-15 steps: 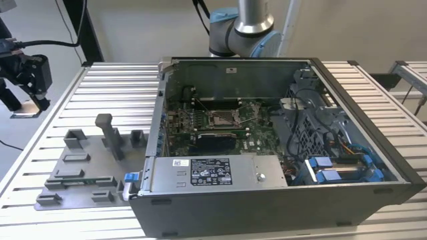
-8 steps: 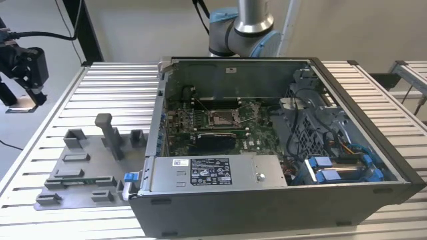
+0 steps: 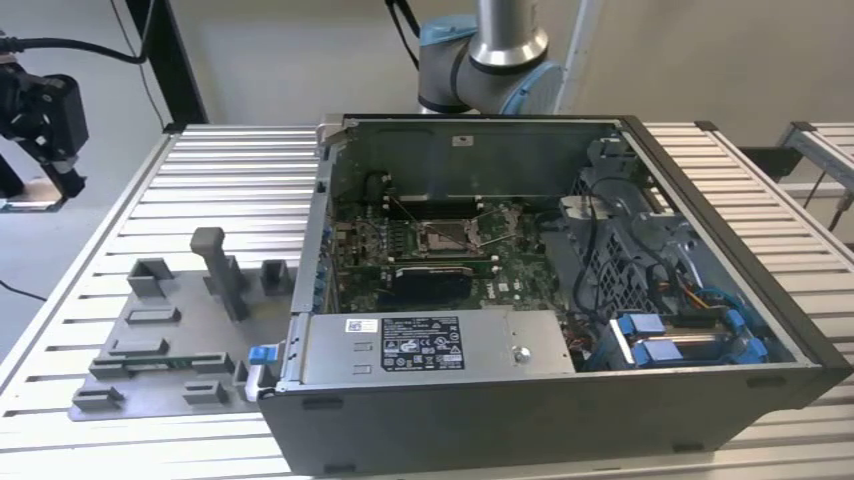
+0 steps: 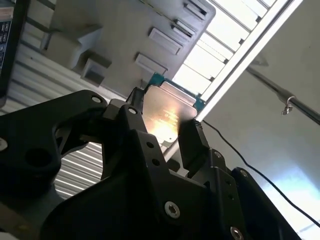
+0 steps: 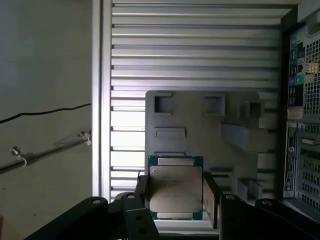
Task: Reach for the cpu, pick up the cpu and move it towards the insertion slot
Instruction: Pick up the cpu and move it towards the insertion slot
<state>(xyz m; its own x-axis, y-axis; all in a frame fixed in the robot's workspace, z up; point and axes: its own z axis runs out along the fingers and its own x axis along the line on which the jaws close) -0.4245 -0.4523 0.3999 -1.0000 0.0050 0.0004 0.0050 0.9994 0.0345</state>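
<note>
In the first wrist view the cpu point(image 5: 176, 192) is clamped by two opposite edges in the narrowed gripper point(image 5: 176, 196), silver face towards the camera. It is seen against the near edge of the grey fixture point(image 5: 200, 125), close to the rim of the slatted table point(image 5: 105, 100). Faint marks on its face cannot be read. In the exterior view the slot point(image 3: 447, 235) lies uncovered on the green board inside the open-topped case point(image 3: 801, 345). A printed sticker point(image 3: 420, 343) is fixed to the metal box at the case's near wall. Bare slats are left around the fixture.
</note>
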